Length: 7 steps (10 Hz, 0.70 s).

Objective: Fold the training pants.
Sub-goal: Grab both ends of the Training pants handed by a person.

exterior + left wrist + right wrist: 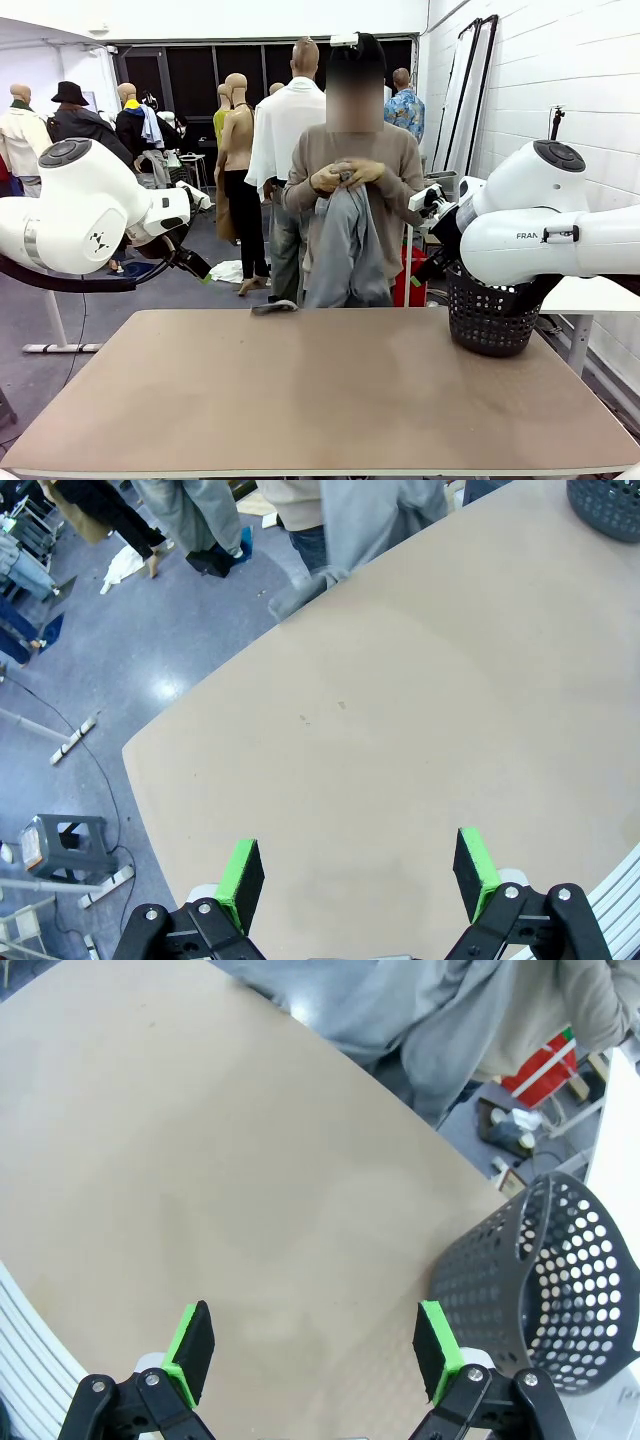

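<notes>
The light grey training pants [345, 250] hang from the person's hands [345, 176] at the far side of the table, one leg end resting on the far table edge [274, 307]. The same grey cloth shows at the top of the left wrist view [375, 520] and the right wrist view [400, 1005]. My left gripper [355, 875] is open above bare tabletop, nothing between its green pads [240, 880]. My right gripper [315, 1352] is open too, high over the table near the basket. Both arms are held back at the table's sides.
A black perforated basket [490, 315] stands at the table's far right corner, also in the right wrist view [545, 1290]. The tan tabletop [320, 400] is bare across its middle and front. The floor lies past the table's left edge [120, 660].
</notes>
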Available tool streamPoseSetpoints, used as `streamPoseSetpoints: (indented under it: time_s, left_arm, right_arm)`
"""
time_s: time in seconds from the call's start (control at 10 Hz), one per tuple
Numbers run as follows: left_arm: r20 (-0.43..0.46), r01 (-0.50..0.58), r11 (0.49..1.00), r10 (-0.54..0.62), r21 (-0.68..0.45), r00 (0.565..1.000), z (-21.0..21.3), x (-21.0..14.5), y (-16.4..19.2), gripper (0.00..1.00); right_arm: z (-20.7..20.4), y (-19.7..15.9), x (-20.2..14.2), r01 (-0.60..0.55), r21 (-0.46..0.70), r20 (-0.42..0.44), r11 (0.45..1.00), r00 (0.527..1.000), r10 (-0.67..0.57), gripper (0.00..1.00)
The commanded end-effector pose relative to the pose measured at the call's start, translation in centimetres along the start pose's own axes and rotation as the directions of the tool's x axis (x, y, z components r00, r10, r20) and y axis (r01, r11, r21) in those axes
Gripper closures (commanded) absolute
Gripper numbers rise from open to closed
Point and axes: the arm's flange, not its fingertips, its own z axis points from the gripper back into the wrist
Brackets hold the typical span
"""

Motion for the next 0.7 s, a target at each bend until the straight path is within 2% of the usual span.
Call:
streamPoseSetpoints:
  time_s: [0.0,0.6]
  left_arm:
    - [-0.001,0.0,1.0,0.0,0.0,1.0,-0.04,0.0,0.01,0.0]
    - [-0.001,0.0,1.0,0.0,0.0,1.0,-0.04,0.0,0.01,0.0]
  right_arm:
    - [-0.01,-0.02,-0.01,0.0,0.0,0.0,1.0,1.0,0.0,0.0]
    - [-0.01,-0.02,-0.01,0.0,0.0,0.0,1.0,1.0,0.0,0.0]
